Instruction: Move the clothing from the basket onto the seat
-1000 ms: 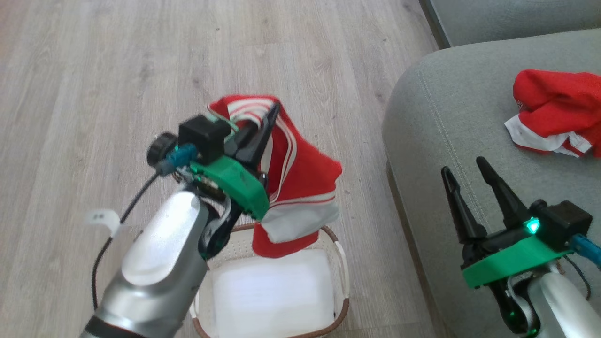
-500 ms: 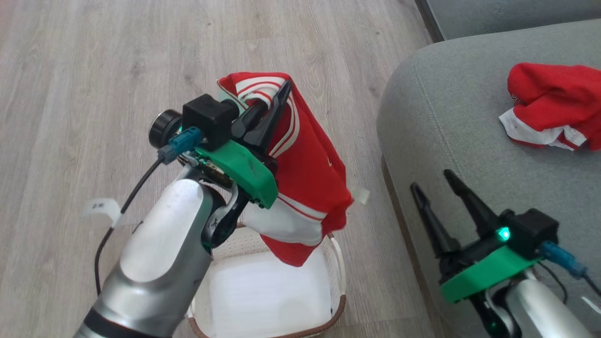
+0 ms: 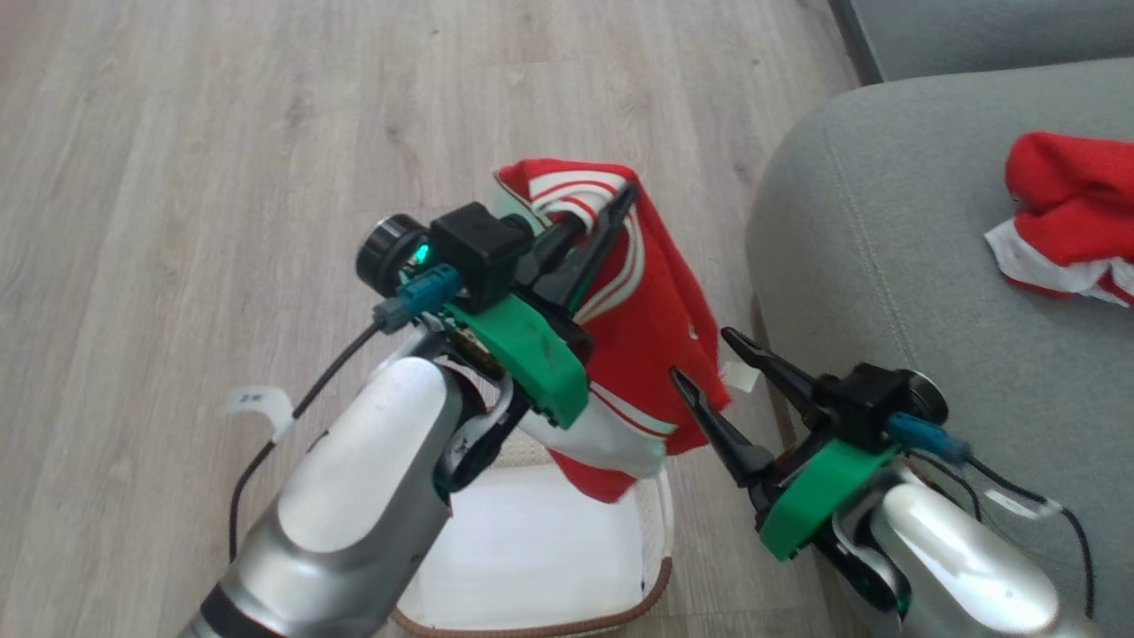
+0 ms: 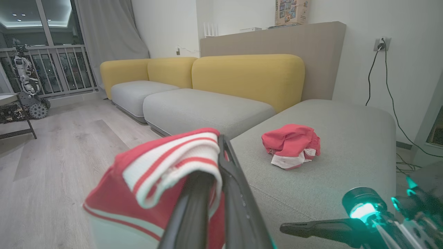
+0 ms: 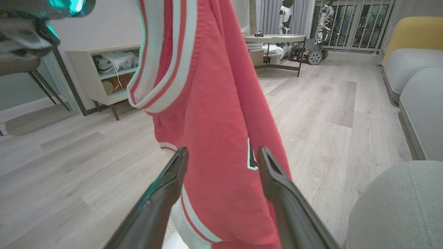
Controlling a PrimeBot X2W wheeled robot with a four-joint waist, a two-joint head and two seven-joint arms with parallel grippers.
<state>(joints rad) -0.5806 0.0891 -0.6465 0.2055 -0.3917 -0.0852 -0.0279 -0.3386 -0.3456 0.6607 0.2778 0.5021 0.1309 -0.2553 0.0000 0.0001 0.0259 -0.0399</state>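
Left gripper (image 3: 611, 208) is clenching thin red white-striped garment (image 3: 651, 310) above perforated basket (image 3: 657, 567) | right gripper (image 3: 702, 356) is gaping beside it | crumpled garment (image 3: 1067, 213) is lying on seat (image 3: 886, 230)

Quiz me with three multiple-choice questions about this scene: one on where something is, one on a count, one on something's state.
1. Where does the crumpled red garment lie?
A) in the laundry basket
B) on the grey-green sofa cushion
C) on the wooden floor

2. How many red garments are in sight?
A) one
B) two
C) three

3. How do the right gripper's fingers stand?
A) spread apart
B) pressed together
C) folded back

Answers:
1 B: it rests on the cushion, apart from both grippers.
2 B: one lies on the cushion, and one hanging garment is pinched in the shut left gripper.
3 A: the right wrist view shows a wide gap between them.
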